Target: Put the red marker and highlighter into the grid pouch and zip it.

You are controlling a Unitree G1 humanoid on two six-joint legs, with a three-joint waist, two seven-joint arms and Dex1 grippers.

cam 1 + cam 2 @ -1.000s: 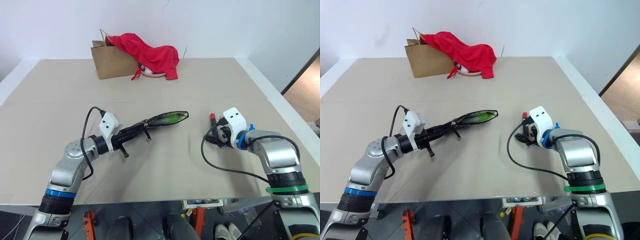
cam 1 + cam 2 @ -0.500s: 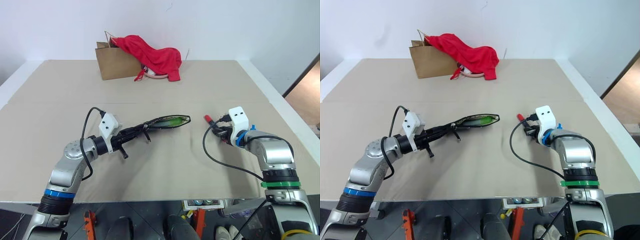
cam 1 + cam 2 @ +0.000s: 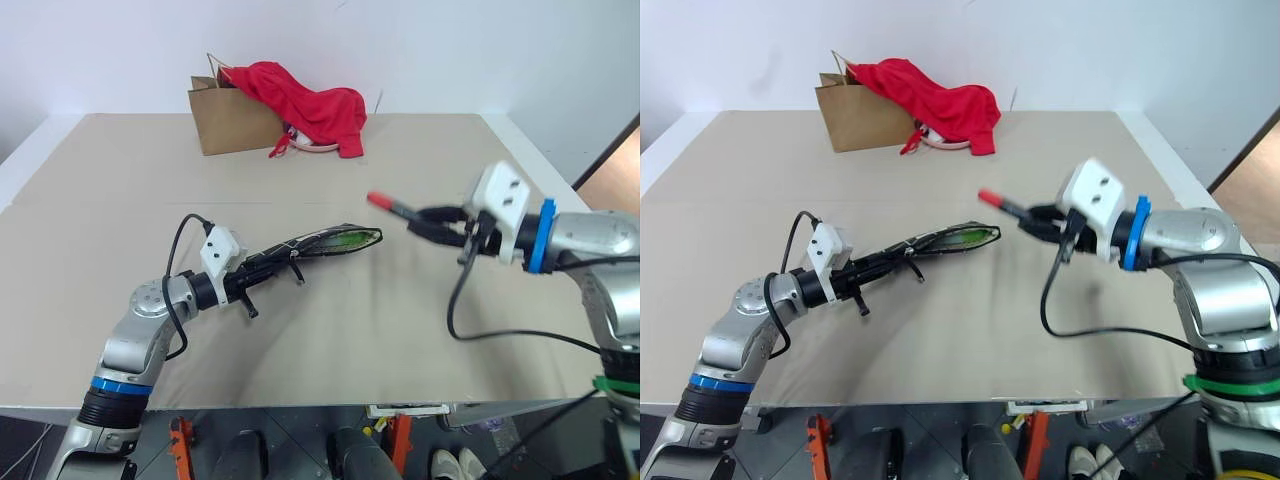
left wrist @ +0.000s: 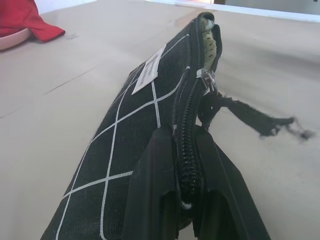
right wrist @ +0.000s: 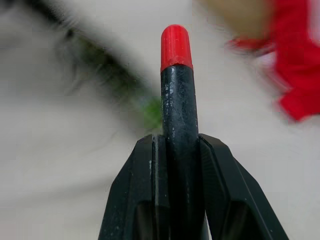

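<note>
At lower left, the left end effector (image 3: 262,270) is pinched on the zipper edge of the soft, limp black grid pouch (image 3: 325,241), lime translucent highlighter (image 3: 350,238) inside. At centre right, the right end effector (image 3: 432,222) clamps the light, rigid, likely slippery red-capped black marker (image 3: 392,207) mid-barrel.

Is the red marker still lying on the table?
No, the right gripper holds the red marker in the air above the table.

A tan table (image 3: 420,160) stands against a plain white wall (image 3: 450,50), evenly lit.
</note>
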